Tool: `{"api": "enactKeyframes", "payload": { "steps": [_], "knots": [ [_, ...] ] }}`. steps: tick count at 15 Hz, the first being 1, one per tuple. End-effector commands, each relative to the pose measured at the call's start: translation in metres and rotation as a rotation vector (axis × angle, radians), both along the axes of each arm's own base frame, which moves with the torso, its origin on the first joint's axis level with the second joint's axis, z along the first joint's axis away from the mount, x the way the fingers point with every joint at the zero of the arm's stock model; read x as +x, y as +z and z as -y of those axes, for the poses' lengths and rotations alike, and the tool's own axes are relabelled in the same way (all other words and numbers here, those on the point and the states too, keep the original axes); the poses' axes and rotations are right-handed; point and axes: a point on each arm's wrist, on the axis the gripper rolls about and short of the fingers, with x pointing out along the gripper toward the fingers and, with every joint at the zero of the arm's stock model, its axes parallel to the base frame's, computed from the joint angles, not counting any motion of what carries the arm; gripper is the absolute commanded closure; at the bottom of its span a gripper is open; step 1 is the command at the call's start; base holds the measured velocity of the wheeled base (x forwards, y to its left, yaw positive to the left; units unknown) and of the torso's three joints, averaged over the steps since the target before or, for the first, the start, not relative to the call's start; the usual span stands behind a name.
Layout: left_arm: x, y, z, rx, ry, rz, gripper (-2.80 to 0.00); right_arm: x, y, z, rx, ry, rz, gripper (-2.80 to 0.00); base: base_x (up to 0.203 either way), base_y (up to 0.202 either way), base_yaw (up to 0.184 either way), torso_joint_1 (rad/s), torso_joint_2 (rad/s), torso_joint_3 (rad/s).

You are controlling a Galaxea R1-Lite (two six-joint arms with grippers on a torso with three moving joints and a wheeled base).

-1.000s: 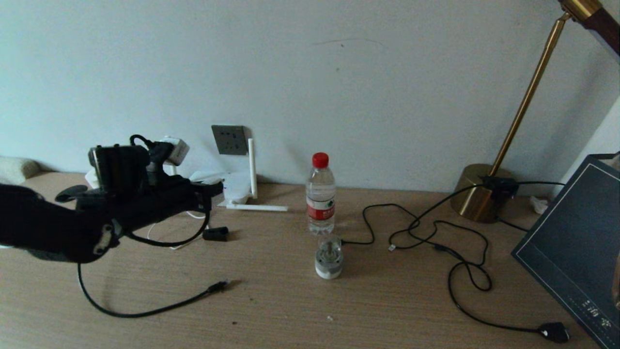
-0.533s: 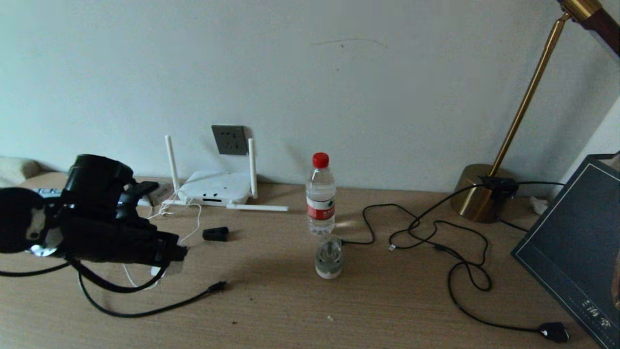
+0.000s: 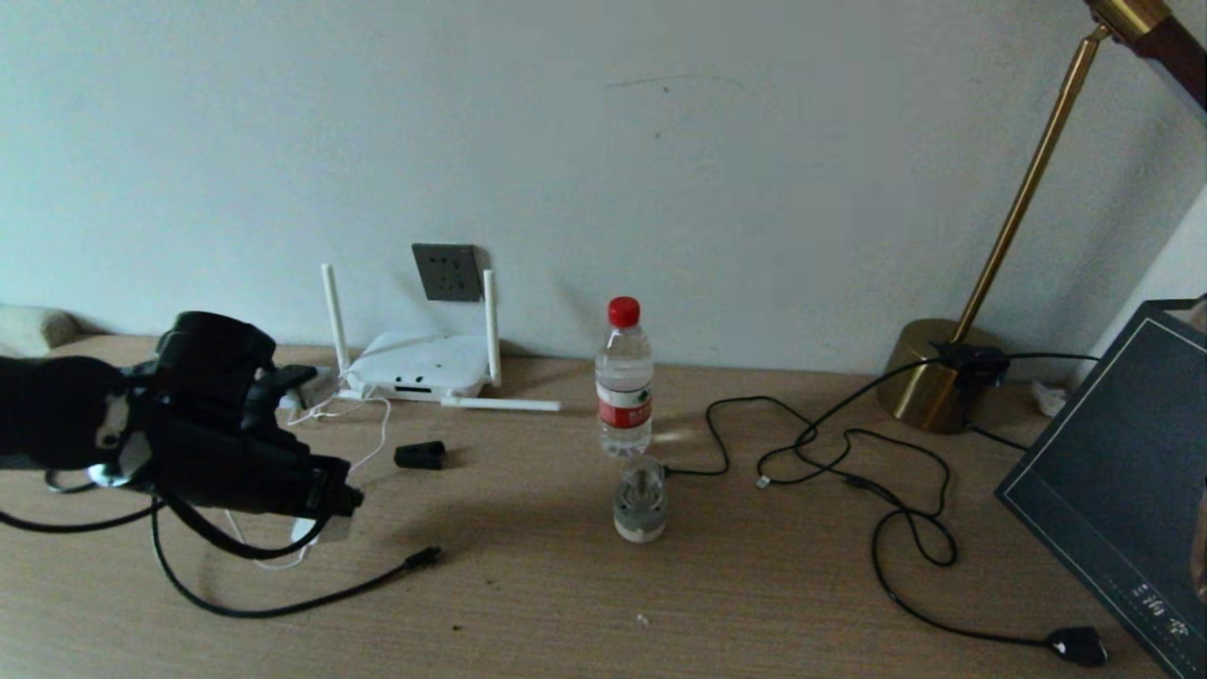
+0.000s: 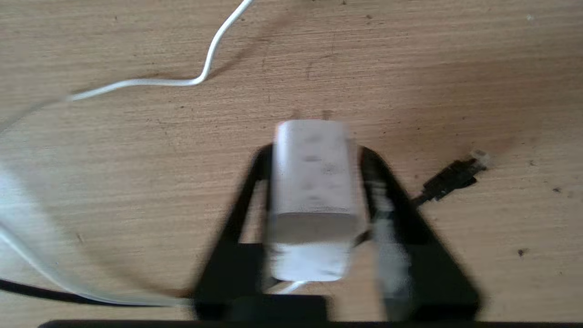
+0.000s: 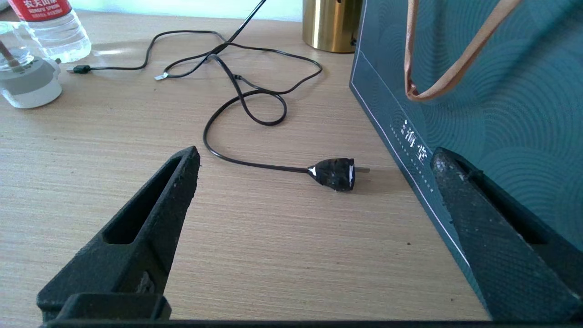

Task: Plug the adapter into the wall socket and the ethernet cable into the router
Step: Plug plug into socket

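White adapter sits between the left gripper's loosened fingers, low near the router; next, regrip and carry it to the wall socket.

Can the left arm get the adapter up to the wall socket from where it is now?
Probably yes. The left tool has the adapter between its fingers low over the table, and the wall socket shows unblocked above the router, between its two upright antennas.

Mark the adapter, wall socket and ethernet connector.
adapter [image 4: 313, 182], left wrist view, white top face.
wall socket [image 3: 447, 272], head view, plate centre.
ethernet cable [image 4: 448, 176], left wrist view, black connector end.
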Motion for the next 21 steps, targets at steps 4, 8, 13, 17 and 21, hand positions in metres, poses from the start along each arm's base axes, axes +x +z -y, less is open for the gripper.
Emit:
{"api": "enactKeyframes", "payload": {
  "steps": [4, 8, 13, 17, 21],
  "knots": [
    [0.009, -0.015, 0.0, -0.003, -0.002, -0.042, -2.8, 0.0, 0.0, 0.0, 0.0, 0.0, 0.001, -2.8, 0.0, 0.0, 0.0, 0.0, 0.0, 0.0],
    [0.009, -0.017, 0.0, -0.004, -0.002, -0.048, -2.8, 0.0, 0.0, 0.0, 0.0, 0.0, 0.001, -2.8, 0.0, 0.0, 0.0, 0.0, 0.0, 0.0],
    [0.004, -0.022, 0.0, -0.007, 0.001, -0.072, -2.8, 0.0, 0.0, 0.0, 0.0, 0.0, 0.001, -2.8, 0.0, 0.0, 0.0, 0.0, 0.0, 0.0],
    [0.002, -0.025, 0.0, -0.015, -0.005, -0.073, -2.8, 0.0, 0.0, 0.0, 0.0, 0.0, 0.001, -2.8, 0.0, 0.0, 0.0, 0.0, 0.0, 0.0],
    [0.005, -0.025, 0.0, -0.017, -0.008, -0.044, -2.8, 0.0, 0.0, 0.0, 0.0, 0.0, 0.001, -2.8, 0.0, 0.0, 0.0, 0.0, 0.0, 0.0]
  ]
}}
